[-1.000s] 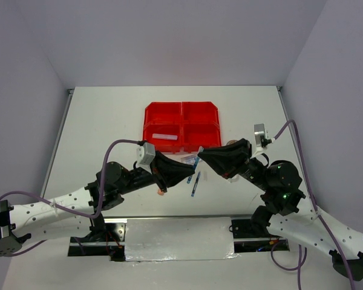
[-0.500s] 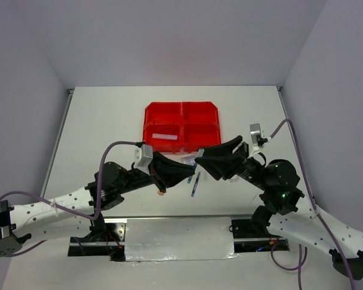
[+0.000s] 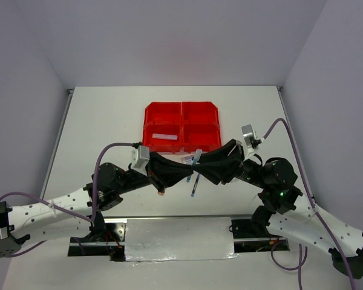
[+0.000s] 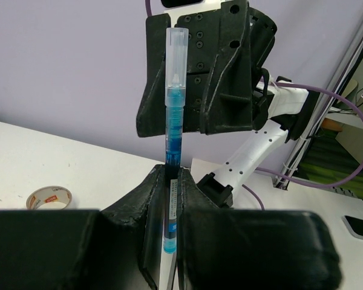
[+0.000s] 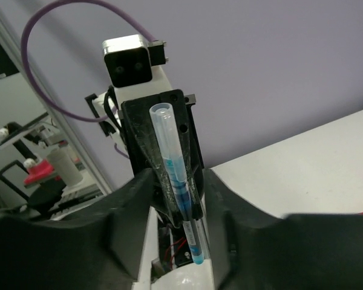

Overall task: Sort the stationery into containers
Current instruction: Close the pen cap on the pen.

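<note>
Since a second ago the right gripper has sprung open and slid in astride the blue pen. The left gripper pinches that pen upright above the white table, just short of the red bins. Little looks sorted: one pale item lies in the near-left bin, while a second pen and a tape roll wait outside. Bare lilac walls close it in.

A white table is spreading across the floor of the booth, and plain pale purple walls are closing it in on three sides. A crinkled silver sheet is lying along its near edge.
</note>
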`<state>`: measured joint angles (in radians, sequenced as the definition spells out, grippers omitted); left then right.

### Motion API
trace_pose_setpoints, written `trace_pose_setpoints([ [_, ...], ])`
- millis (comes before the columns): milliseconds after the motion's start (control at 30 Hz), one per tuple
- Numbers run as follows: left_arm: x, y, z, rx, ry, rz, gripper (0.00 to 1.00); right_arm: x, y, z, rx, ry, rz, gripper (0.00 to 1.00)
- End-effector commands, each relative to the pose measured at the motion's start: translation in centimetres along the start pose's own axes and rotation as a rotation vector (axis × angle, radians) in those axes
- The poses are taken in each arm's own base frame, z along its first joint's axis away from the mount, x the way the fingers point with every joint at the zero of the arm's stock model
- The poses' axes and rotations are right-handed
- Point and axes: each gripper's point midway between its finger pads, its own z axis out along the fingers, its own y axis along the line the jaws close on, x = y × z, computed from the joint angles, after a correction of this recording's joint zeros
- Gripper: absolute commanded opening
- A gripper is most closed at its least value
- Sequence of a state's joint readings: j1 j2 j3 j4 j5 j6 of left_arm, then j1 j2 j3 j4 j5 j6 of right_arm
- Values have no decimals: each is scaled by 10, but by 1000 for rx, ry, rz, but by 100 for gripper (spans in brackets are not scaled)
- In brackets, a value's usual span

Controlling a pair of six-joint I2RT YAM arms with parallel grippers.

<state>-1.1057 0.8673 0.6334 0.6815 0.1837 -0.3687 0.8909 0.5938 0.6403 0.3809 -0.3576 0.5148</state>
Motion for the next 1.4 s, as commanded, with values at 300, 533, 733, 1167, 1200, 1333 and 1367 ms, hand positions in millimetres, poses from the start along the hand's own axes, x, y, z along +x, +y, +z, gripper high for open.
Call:
trace_pose_setpoints([
  [300, -34, -14, 8, 66, -103, 24, 1, -14, 20, 4, -79, -18, -33, 22],
  [533, -20, -12, 20, 66, -24, -2, 29, -14, 16, 8, -59, -3, -40, 0],
  [733, 1, -12, 28, 90, 54, -26, 36, -18, 18, 9, -62, -9, -50, 0],
  [1167, -5, -23, 21, 149, 55, 37, 0, -16, 23, 4, -88, -12, -54, 43],
  [1200, -4, -22, 21, 149, 58, 44, 0, -16, 23, 4, -85, -13, -55, 43],
  [1333, -8, -30, 18, 192, 63, 73, 0, -14, 22, 2, -79, -2, -61, 67],
  [1367, -7, -32, 17, 205, 68, 77, 0, -13, 22, 1, -78, 4, -63, 69],
])
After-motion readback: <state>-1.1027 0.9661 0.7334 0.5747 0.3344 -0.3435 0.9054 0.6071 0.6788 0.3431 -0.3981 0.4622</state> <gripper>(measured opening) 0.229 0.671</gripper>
